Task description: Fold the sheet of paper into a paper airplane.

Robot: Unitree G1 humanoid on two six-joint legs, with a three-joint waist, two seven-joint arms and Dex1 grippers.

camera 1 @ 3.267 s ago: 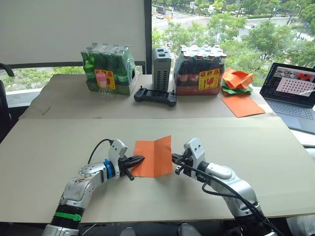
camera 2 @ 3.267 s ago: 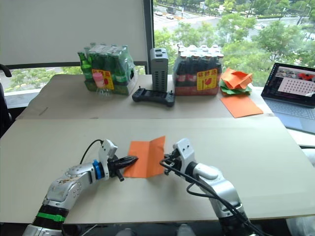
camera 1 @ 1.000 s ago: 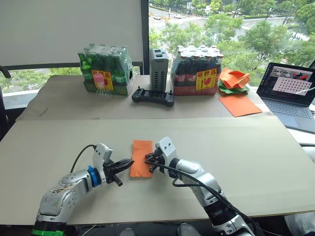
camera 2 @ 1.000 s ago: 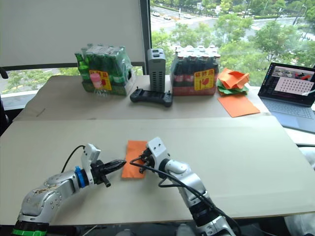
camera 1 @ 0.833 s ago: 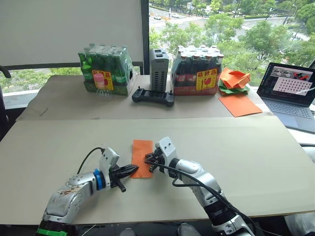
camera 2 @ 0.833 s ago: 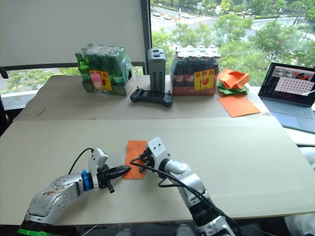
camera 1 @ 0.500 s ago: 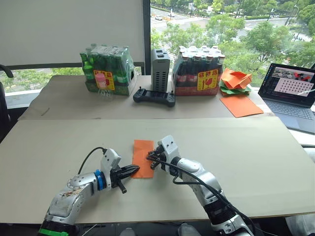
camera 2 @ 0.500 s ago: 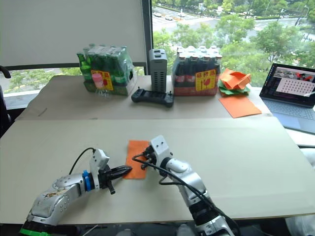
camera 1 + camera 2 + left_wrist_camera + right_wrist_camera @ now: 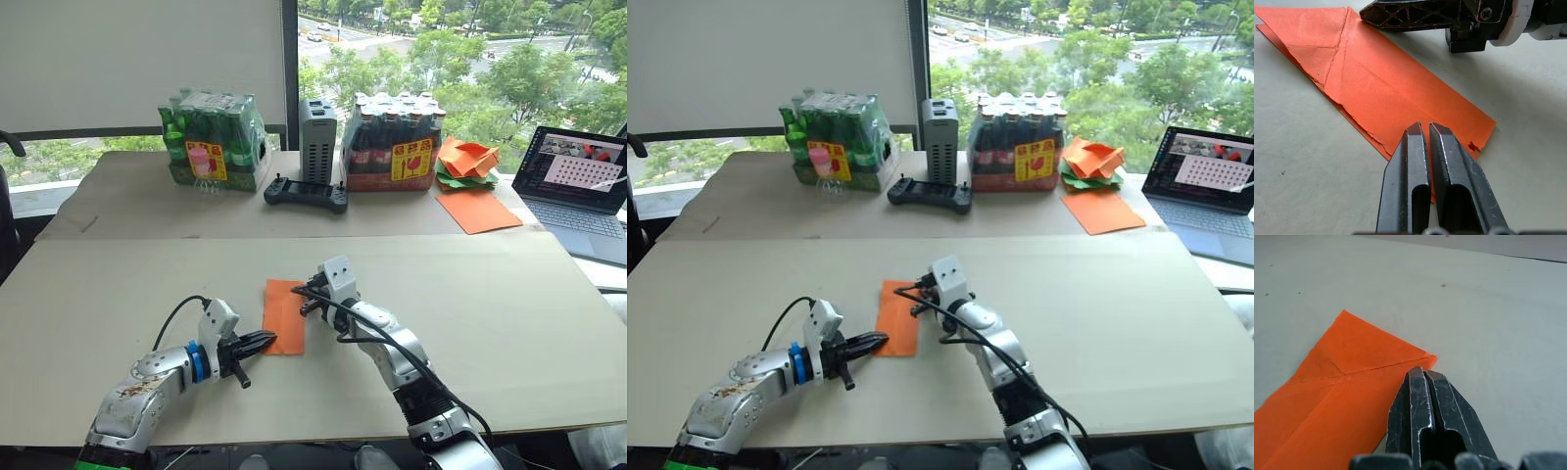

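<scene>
— Where is the sheet of paper (image 9: 284,315)?

— Folded in half, flat on the table (image 9: 509,323), between my 2 grippers. My left gripper (image 9: 266,342) presses its near corner, fingers together. My right gripper (image 9: 303,295), fingers also together, rests at the far right edge, holding nothing.

Left arm — forearm low, reaching forward and inward; left end effector (image 9: 263,342) level, fingers pressed together, tips pointing toward the right. Right arm — elbow bent, forearm angled forward and to the left; right end effector (image 9: 300,291) with fingers closed, tips pointing forward and to the left.
</scene>
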